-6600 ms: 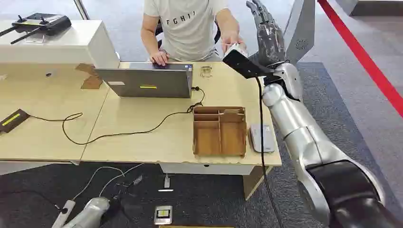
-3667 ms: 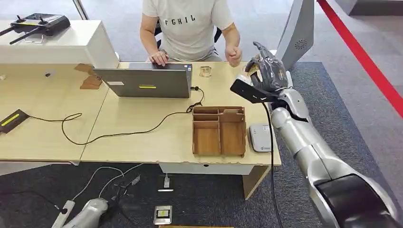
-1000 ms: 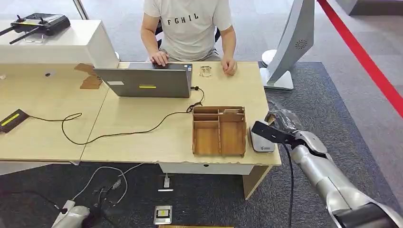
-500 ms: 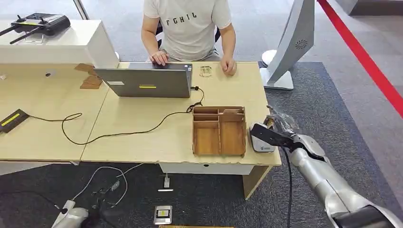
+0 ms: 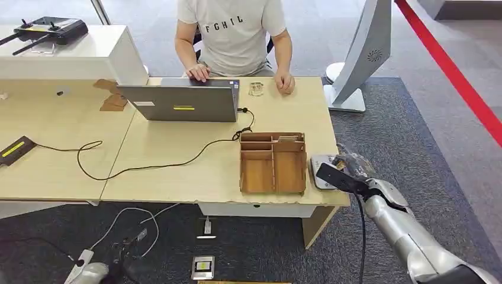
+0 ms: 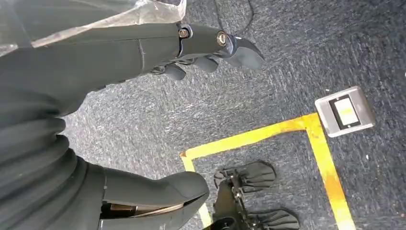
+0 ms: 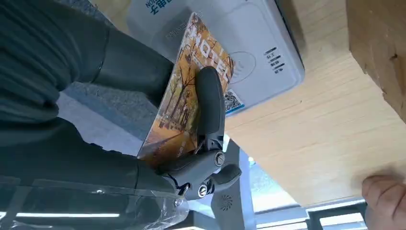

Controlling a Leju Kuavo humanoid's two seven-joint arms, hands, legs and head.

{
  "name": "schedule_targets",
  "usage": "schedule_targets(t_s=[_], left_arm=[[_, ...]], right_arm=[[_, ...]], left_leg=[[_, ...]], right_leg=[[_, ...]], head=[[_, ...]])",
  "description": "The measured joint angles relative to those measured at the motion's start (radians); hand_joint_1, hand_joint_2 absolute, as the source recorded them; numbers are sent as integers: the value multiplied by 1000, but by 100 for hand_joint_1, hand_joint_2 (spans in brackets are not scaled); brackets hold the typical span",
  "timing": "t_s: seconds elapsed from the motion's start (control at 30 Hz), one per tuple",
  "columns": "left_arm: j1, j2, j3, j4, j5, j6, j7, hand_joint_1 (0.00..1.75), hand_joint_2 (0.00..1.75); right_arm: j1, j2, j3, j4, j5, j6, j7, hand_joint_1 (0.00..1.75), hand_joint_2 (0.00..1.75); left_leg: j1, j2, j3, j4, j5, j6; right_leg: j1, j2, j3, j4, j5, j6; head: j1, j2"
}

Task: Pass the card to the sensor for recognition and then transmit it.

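Observation:
My right hand point(image 5: 354, 165) hangs at the table's near right corner, just over the white card sensor point(image 5: 319, 163). In the right wrist view the hand point(image 7: 143, 120) pinches an orange picture card point(image 7: 179, 103) between thumb and fingers. The card's far end lies over the sensor's grey-white face point(image 7: 249, 43), close to it; I cannot tell whether they touch. My left hand point(image 5: 95, 273) hangs low beside the table; its fingers point(image 6: 206, 45) and thumb are apart over the carpet with nothing between them.
A wooden divided tray point(image 5: 273, 163) stands just left of the sensor. A laptop point(image 5: 180, 101) with a trailing cable sits mid-table. A person point(image 5: 234, 29) sits at the far side, one hand point(image 7: 385, 196) resting on the table point(image 5: 177, 171). A white stand point(image 5: 361, 53) rises at right.
My right hand took the card from the person, swung down to the sensor, and over the last half second slid slightly back toward the table's near edge, uncovering more of the sensor.

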Motion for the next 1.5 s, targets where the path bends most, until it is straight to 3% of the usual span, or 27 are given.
schedule_targets(t_s=[0.27, 0.63, 1.0, 1.5], left_arm=[[2, 0, -1, -1, 0, -2, -3, 0, 175], [-19, -9, -24, -2, -33, -29, -3, 0, 175], [-46, -45, -32, -2, -36, -20, 6, 0, 175], [-84, -108, -71, -2, -67, -16, 14, 0, 175]], right_arm=[[3, -1, -3, 0, -14, -11, -12, 175, 175], [-41, -9, -6, -20, 18, -142, -121, 175, 175], [-151, -5, -3, -81, 58, -145, -153, 175, 175], [-245, 145, 45, -74, 133, -133, -140, 175, 175]], left_leg=[[0, 0, 0, 0, 0, 0], [0, 0, 0, 0, 0, 0], [0, 0, 0, 0, 0, 0], [0, 0, -1, 0, 0, 0]], right_leg=[[0, 0, 0, 0, 0, 0], [0, 0, 0, 0, 1, 0], [0, 0, 0, 0, 1, 0], [0, 0, 0, 0, 1, 0]], head=[[0, 0], [0, 0], [0, 0], [0, 0]])
